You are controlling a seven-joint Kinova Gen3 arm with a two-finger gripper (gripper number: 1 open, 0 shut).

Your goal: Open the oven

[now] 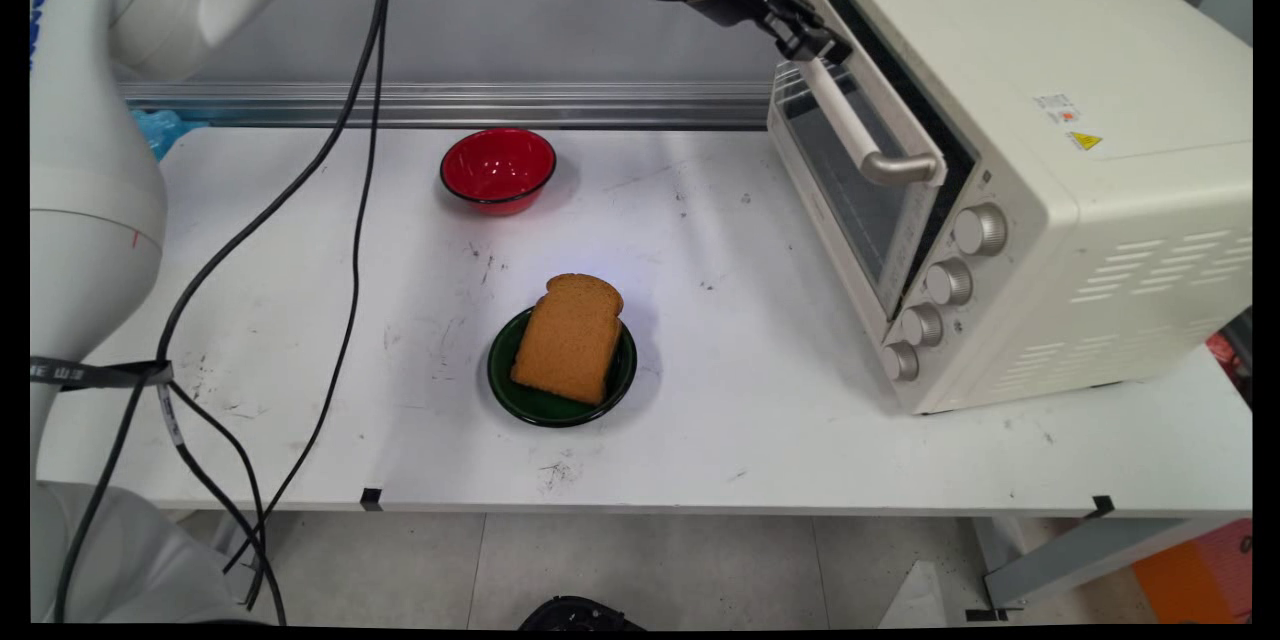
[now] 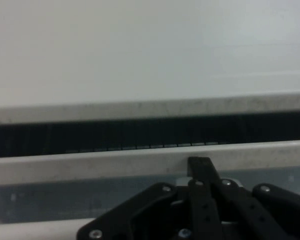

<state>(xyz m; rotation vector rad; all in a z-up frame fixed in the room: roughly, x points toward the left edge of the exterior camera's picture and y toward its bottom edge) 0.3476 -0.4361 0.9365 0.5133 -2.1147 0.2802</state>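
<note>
My black gripper (image 1: 808, 40) is high at the back, shut, against the top of the cream toaster oven's door (image 1: 850, 180), by the far end of its white bar handle (image 1: 858, 125). The door stands slightly ajar, with a dark gap along its top. In the hand view the closed fingertips (image 2: 200, 167) lie against the door's top rim (image 2: 90, 162), with the dark gap (image 2: 115, 135) just beyond and the oven's top (image 2: 150, 50) filling the rest. The handle (image 2: 30, 230) runs under the linkage. Nothing shows between the fingers.
The oven (image 1: 1050, 170) fills the table's right side, with several knobs (image 1: 948, 282) down its front. A slice of brown bread (image 1: 570, 337) leans on a dark green plate (image 1: 525, 400) at the table's middle front. A red bowl (image 1: 498, 168) sits at the back. Black cables (image 1: 350, 250) hang on the left.
</note>
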